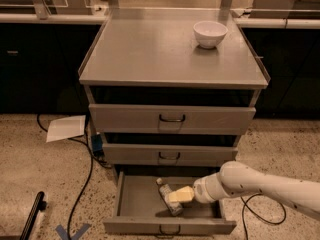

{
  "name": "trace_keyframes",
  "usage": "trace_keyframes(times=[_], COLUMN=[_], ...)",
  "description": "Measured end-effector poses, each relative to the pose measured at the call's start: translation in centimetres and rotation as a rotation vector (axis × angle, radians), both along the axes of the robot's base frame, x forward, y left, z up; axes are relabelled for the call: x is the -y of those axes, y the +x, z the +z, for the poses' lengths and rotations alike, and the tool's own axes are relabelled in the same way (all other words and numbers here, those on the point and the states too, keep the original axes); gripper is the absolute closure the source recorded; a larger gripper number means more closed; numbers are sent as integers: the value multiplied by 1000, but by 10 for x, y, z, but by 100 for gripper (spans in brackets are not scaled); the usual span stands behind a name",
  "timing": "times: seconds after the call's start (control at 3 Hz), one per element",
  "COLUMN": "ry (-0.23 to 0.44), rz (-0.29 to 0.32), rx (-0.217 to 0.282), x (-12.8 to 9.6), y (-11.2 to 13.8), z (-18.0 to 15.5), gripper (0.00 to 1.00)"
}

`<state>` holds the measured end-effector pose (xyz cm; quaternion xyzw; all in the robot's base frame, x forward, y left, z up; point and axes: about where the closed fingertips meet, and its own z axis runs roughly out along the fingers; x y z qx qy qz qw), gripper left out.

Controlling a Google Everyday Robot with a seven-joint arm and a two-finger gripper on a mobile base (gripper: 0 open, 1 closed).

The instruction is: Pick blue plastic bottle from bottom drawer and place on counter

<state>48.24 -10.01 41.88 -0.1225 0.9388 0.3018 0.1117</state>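
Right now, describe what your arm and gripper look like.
The arm is a thick, smooth white tube with rounded joints and a few small dark specks. It narrows through a ringed white wrist to the gripper, a pale cream-yellow tip, which is over the open bottom drawer, at the bottle. No cables show on it.

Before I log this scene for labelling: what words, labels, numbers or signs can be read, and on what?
No text is readable.
Blue plastic bottle, in the bottom drawer at the gripper: label print too small to read.
Paper sheet on the floor: no legible writing.
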Motion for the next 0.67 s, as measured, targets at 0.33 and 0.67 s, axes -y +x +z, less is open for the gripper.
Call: trace_keyframes(times=[0.33, 0.67], ry=[9, 41], rz=[3, -27], rx=[-15, -37], x=[-4, -1], y=[-4, -8], z=[-8, -16], gripper=[0, 0])
